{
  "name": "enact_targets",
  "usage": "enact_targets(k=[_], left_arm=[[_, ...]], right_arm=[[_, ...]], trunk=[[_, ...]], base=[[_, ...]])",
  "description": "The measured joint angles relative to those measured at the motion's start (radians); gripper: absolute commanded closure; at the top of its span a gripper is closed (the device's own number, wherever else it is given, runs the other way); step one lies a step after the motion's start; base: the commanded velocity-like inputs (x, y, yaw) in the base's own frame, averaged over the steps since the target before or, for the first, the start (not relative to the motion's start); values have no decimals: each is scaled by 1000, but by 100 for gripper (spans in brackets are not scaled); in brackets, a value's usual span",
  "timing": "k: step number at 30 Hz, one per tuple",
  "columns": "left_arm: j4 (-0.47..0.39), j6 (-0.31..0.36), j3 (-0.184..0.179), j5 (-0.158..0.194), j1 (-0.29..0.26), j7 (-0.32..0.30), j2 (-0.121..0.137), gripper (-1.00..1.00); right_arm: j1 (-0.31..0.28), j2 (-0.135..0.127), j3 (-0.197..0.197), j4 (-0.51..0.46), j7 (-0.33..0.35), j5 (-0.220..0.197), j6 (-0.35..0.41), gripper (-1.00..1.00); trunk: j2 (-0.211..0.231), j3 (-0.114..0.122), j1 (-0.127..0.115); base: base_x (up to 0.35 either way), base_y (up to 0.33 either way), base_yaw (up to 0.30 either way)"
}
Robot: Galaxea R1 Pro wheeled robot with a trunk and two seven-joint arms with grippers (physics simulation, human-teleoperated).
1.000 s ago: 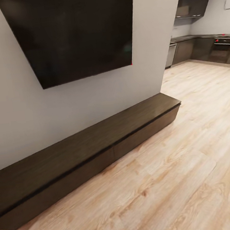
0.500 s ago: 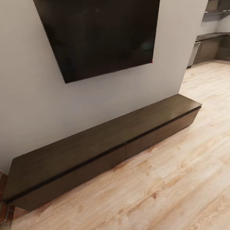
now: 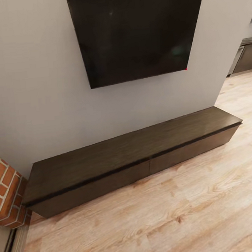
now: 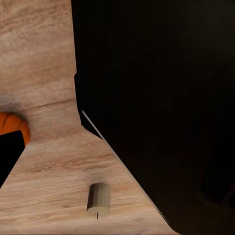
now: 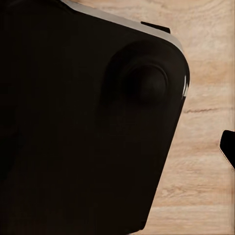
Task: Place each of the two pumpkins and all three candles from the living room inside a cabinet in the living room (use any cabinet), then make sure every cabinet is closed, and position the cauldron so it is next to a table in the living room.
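A grey wall (image 3: pixel 33 93) stands ahead in the head view, over a pale wood-plank floor (image 3: pixel 171 222). A dark TV (image 3: pixel 137 33) hangs on the wall. Below it the cabinet (image 3: pixel 117 158) runs long and low against the wall, dark brown, its top bare and both drawer fronts flush and shut, with a thin seam between them near the middle. A red brick corner (image 3: pixel 4 189) with pale mortar stands just beside the cabinet's left end. Past the wall's right edge a bit of dark kitchen unit (image 3: pixel 248 57) shows, well apart from the cabinet.

In the left wrist view a candle (image 4: pixel 99 198), squat and grey-tan with a dark wick dot, stands on the floor. A pumpkin (image 4: pixel 13 127), orange and partly cut off at the picture's edge, sits on the same floor, near the candle but not touching it. A large black robot part (image 4: pixel 161 107) fills the space beside them.

In the right wrist view a black rounded robot part (image 5: pixel 83 122) lies over the floor.

Both end effectors are wide open, as a black fingertip shows at the outer edge of each wrist view.
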Motion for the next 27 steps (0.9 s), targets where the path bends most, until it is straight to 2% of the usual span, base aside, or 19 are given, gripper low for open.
enact_targets(k=[27], left_arm=[[0,0,0,0,0,1,0,-100]], right_arm=[[0,2,0,0,0,-2,-1,-100]], trunk=[[0,31,0]], base=[[0,0,216]])
